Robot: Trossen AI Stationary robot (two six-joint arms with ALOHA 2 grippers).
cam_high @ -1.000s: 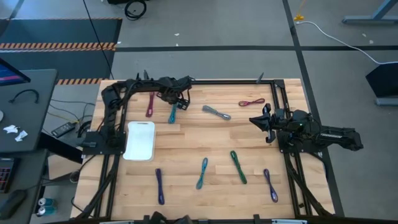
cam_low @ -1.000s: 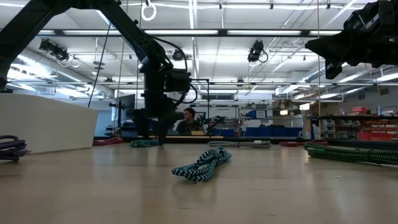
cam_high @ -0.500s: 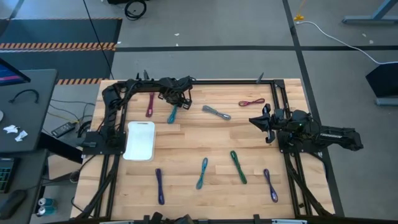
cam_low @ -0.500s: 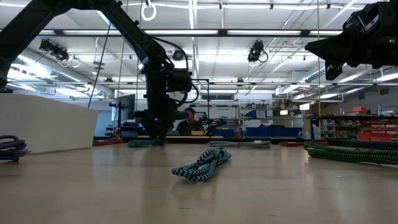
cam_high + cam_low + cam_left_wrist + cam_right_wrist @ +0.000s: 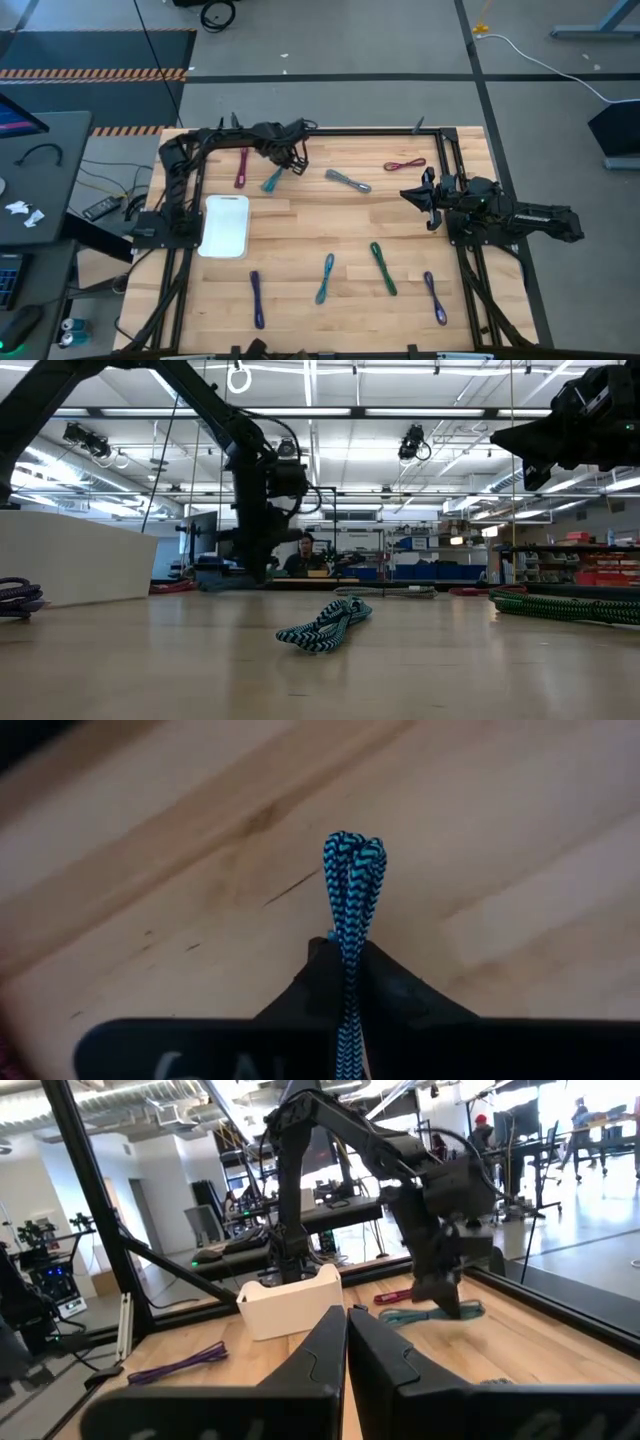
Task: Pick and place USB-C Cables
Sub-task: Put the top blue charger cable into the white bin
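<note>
While left tool (image 5: 288,162) clamps it, teal cable (image 5: 272,181) slants diagonally.

teal cable (image 5: 352,900) upper end hidden by fingers (image 5: 400,995)

We see grey floor (image 5: 330,100) around the wooden table (image 5: 330,225), hazard-striped matting (image 5: 90,73) beyond it, ceiling strip lights (image 5: 300,412) glowing above distant shelving (image 5: 590,565).

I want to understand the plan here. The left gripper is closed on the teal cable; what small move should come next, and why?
Probably a carry toward the white tray. The left gripper pinches the teal cable at one end, and in the right wrist view the cable hangs just above the wood, so it seems free to travel.
</note>
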